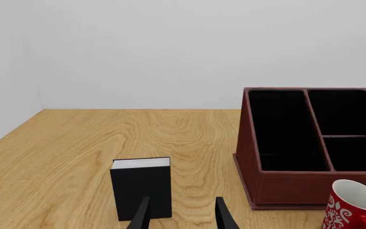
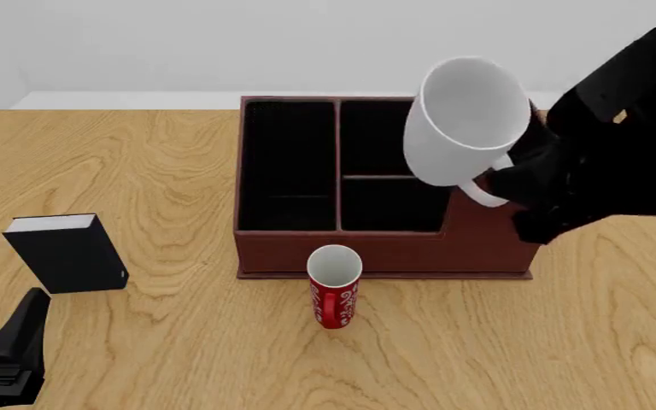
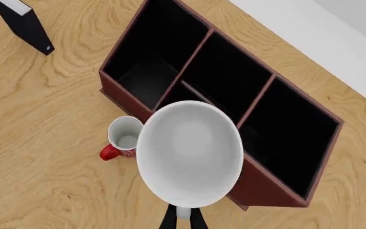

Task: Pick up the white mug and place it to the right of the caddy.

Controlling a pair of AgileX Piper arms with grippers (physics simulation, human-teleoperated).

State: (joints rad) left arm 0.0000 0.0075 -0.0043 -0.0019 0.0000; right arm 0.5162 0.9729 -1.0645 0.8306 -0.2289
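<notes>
The white mug (image 2: 465, 120) hangs tilted in the air over the right end of the caddy (image 2: 419, 254), its mouth facing up toward the front camera. My right gripper (image 2: 511, 178) is shut on the mug's handle. In the right wrist view the white mug (image 3: 189, 152) fills the middle, with the right gripper (image 3: 181, 220) pinched together at its base and the caddy (image 3: 269, 186) below and behind it. My left gripper (image 1: 181, 217) stands open low over the table at the near left, empty, and shows in the front view as the left gripper (image 2: 14, 346).
A narrow red-patterned cup (image 2: 334, 295) stands just in front of the caddy's front wall; the red cup (image 3: 122, 138) also shows in the right wrist view. A small black book-like box (image 2: 66, 252) stands upright at the left, right before the left fingers (image 1: 141, 214).
</notes>
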